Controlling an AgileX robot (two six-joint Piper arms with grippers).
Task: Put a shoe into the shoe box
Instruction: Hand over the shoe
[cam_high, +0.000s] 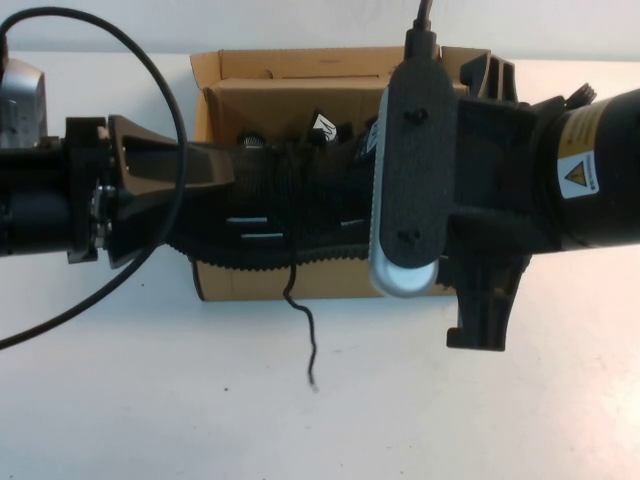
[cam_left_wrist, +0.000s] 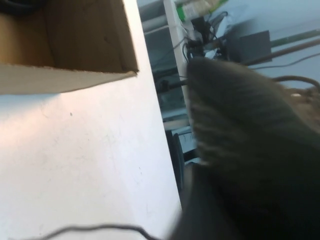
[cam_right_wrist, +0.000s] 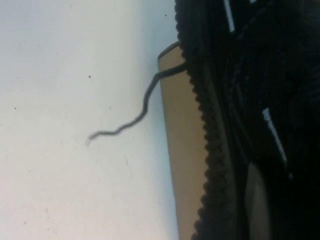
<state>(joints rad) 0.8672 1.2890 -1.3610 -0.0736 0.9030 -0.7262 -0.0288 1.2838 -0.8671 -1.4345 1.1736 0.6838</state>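
— Mesh, black and soft: that is what my left pincer (cam_high: 225, 170) has its fingers either side of, at the toe end of the shoe (cam_high: 290, 215). Whether they are bearing on it or just parted around it, I cannot tell.

— Where is the shoe?

— Held up in the air above the open top of the shoe box (cam_high: 300, 100), long way along it, its toothed rubber sole edge overhanging the front wall, not yet down inside. I judge it light, with a yielding upper and a stiffer sole; the heel collar or the sole rim would be the firmest place to take it.

— Anything loose?

— One long lace (cam_high: 305, 330) hangs over the box front onto the white tabletop (cam_high: 150, 400). It is limp, and I expect it could snag on the cardboard edge.

— The box itself?

— Brown corrugated cardboard, matte, straight-walled, lid flap standing up at the back. Thin walls, so I think it would slide if pushed.

— And the right side?

— My right pincer (cam_high: 480, 300) is at the heel end, its fingers together, holding the shoe by its thin collar.
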